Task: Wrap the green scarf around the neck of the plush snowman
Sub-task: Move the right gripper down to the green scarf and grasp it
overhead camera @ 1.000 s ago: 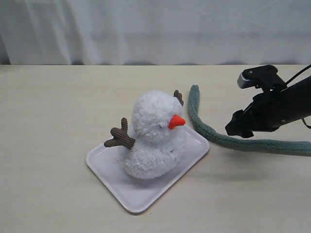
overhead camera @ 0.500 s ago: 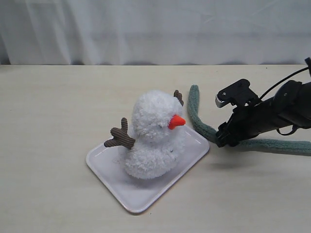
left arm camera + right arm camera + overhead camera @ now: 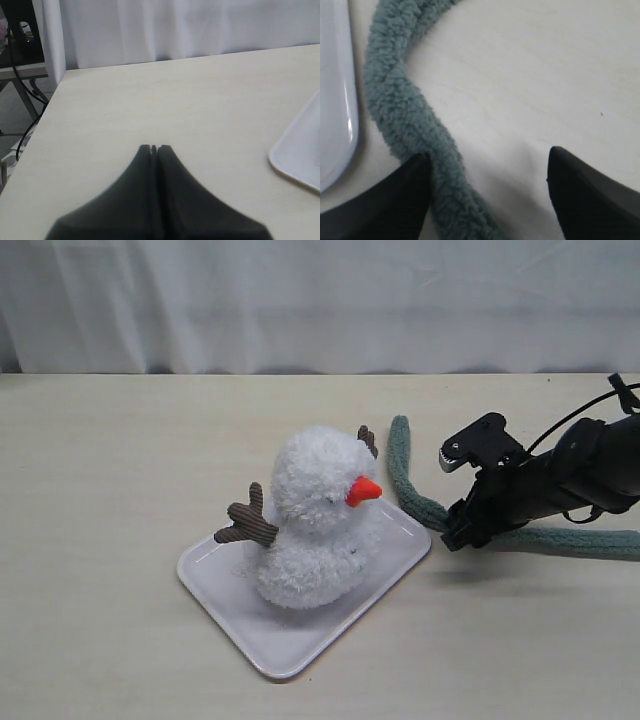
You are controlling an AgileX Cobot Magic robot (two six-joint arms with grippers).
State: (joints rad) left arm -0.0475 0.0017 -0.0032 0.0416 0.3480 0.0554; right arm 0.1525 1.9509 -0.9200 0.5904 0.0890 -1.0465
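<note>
One wide-jawed R gripper (image 3: pixel 487 159) astride scarf (image 3: pixel 399 115)

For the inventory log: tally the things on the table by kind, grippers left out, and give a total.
plush snowman: 1
green scarf: 1
tray: 1
Total: 3

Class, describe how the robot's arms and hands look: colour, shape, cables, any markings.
The left hand is matte black, with two broad fingers tapering to narrow tips. The right hand is black too, on a thick black arm. A black camera block with a pale face sits on top, and a thin black cable arcs over the arm. No markings show.
</note>
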